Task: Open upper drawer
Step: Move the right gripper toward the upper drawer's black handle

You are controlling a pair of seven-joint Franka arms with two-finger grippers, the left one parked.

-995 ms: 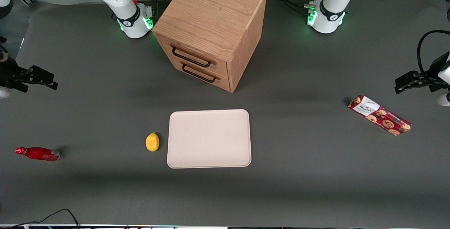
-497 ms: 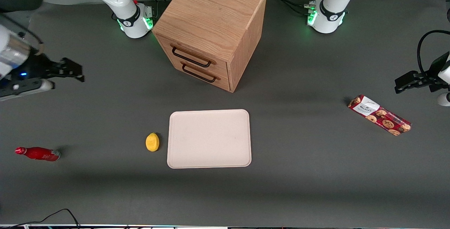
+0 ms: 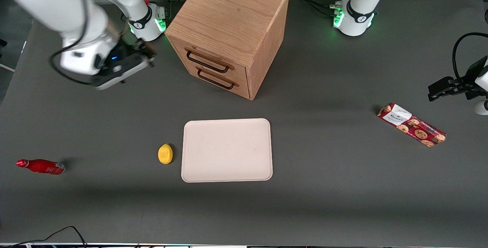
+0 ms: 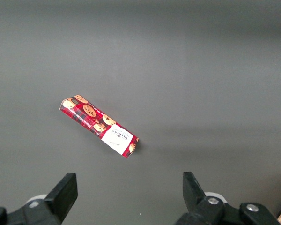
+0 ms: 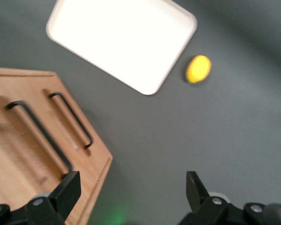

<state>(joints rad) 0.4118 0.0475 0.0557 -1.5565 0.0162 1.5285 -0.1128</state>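
Beside the cabinet (image 3: pixel 228 31), toward my working end of the tabletop (image 3: pixel 324 187), my hand (image 3: pixel 143 52) hangs in the air, clear of the wood and touching nothing. Its fingers (image 5: pixel 65 190) stand wide apart in my wrist view, with bare grey surface between them and nothing held.

Upper drawer (image 3: pixel 213 58): topmost of the two light oak fronts on the cabinet face turned toward the front camera. It sits flush with the cabinet, closed. Its dark wire bar handle (image 3: pixel 207 61) lies across the front, untouched. My wrist view shows the same handle (image 5: pixel 40 136) as the one closer to the fingers.

Lower drawer (image 3: pixel 223 82): directly beneath, also flush, with a matching dark handle (image 3: pixel 215 80).

Other items noted:
- A pale rectangular tray (image 3: pixel 227 150) lies flat on the tabletop, nearer to the front camera than the cabinet, with nothing on it.
- A yellow lemon (image 3: pixel 165 153) rests just beside the tray's short edge, not touching it.
- A red bottle (image 3: pixel 40 166) lies on its side toward the working arm's end of the tabletop, well apart from the lemon.
- A red biscuit packet (image 3: pixel 411 124) lies flat toward the parked arm's end, well apart from the tray.
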